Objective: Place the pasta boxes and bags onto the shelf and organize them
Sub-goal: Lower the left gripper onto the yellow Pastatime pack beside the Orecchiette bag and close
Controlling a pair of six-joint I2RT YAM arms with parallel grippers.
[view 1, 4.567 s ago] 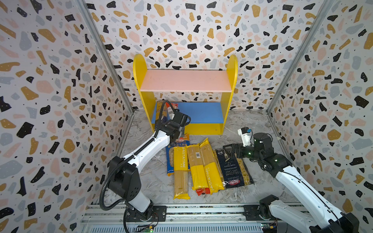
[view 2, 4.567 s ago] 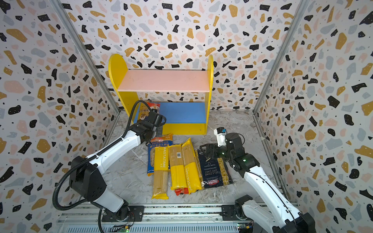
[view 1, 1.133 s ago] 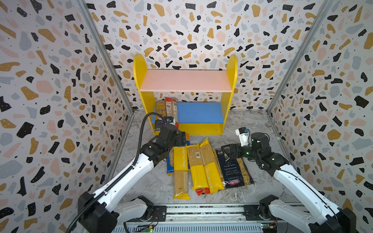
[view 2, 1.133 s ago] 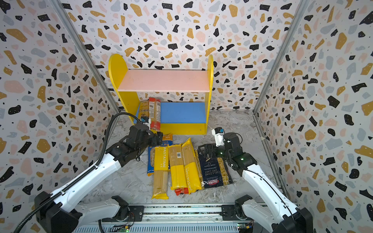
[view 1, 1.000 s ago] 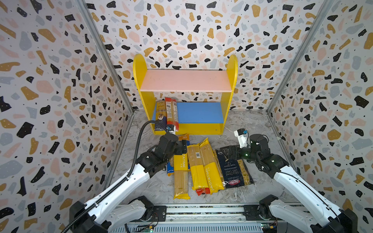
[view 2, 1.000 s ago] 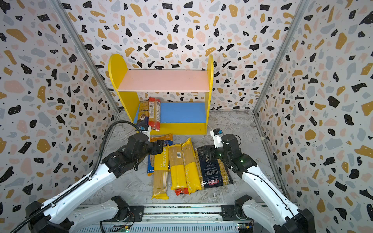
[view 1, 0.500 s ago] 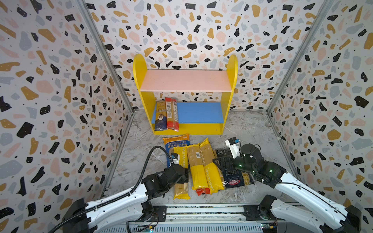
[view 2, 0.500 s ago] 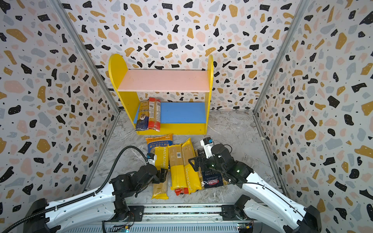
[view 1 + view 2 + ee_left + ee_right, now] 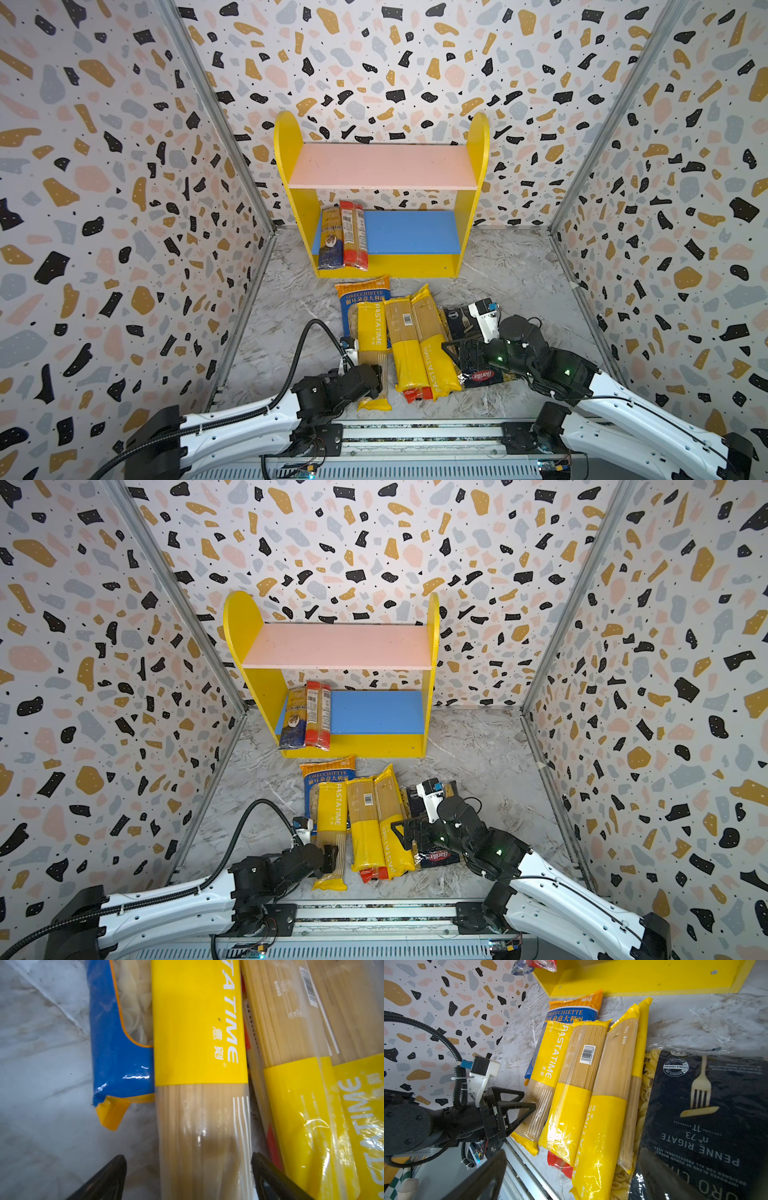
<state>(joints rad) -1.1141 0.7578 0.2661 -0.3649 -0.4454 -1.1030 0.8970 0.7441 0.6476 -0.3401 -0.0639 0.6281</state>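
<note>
left arm lying low along the near edge, left gripper (image 9: 188, 1157) spread wide astride the PASTATIME spaghetti pack (image 9: 371, 332), not squeezing | right gripper (image 9: 459, 356) gaping, empty, over the Barilla PENNE RIGATE bag (image 9: 695, 1105) | shelf (image 9: 388, 262) far back, dark blue pack (image 9: 331, 239) and red pack (image 9: 354, 235) on its lower board (image 9: 411, 232), left side

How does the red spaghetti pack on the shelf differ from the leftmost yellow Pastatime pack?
The red spaghetti pack rests on the shelf's blue board; the yellow Pastatime pack lies on the tabletop. The red pack adjoins a dark blue pack; the yellow one overlaps the Orecchiette bag, open left gripper astride it. Both are long, narrow.
</note>
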